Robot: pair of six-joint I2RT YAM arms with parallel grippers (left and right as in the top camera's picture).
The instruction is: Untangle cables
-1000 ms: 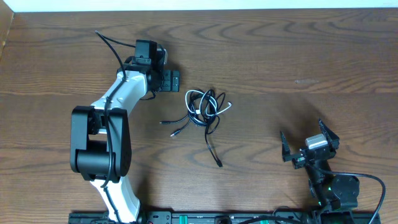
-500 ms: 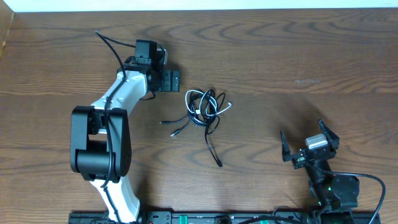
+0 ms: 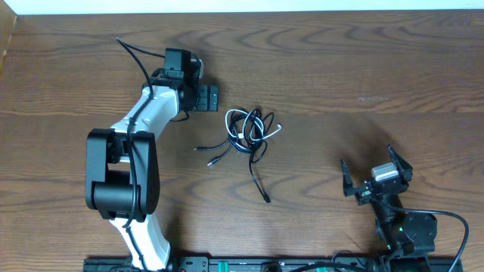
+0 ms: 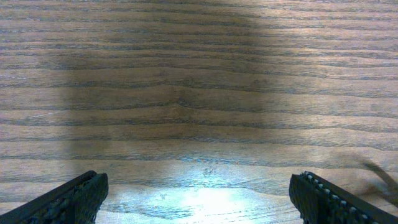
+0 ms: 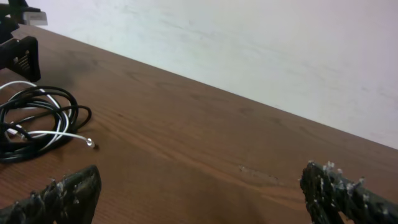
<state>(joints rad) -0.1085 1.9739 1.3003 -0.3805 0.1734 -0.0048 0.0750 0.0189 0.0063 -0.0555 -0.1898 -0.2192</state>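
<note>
A tangle of black and white cables (image 3: 247, 130) lies mid-table, with loose plug ends trailing left and toward the front. In the right wrist view the same tangle (image 5: 34, 119) shows at the far left. My left gripper (image 3: 209, 97) hovers just left of the tangle, a short gap apart. Its wrist view shows the left gripper (image 4: 199, 202) open over bare wood, with a blurred shadow at the right edge. My right gripper (image 3: 372, 169) stands open at the front right, far from the cables; the right gripper (image 5: 205, 196) has nothing between its fingers.
The wooden table (image 3: 363, 68) stretches behind and to the right of the tangle. A pale wall (image 5: 249, 50) borders its far edge. The left arm (image 3: 125, 162) reaches up the left side. The left gripper (image 5: 18, 55) appears at the top left of the right wrist view.
</note>
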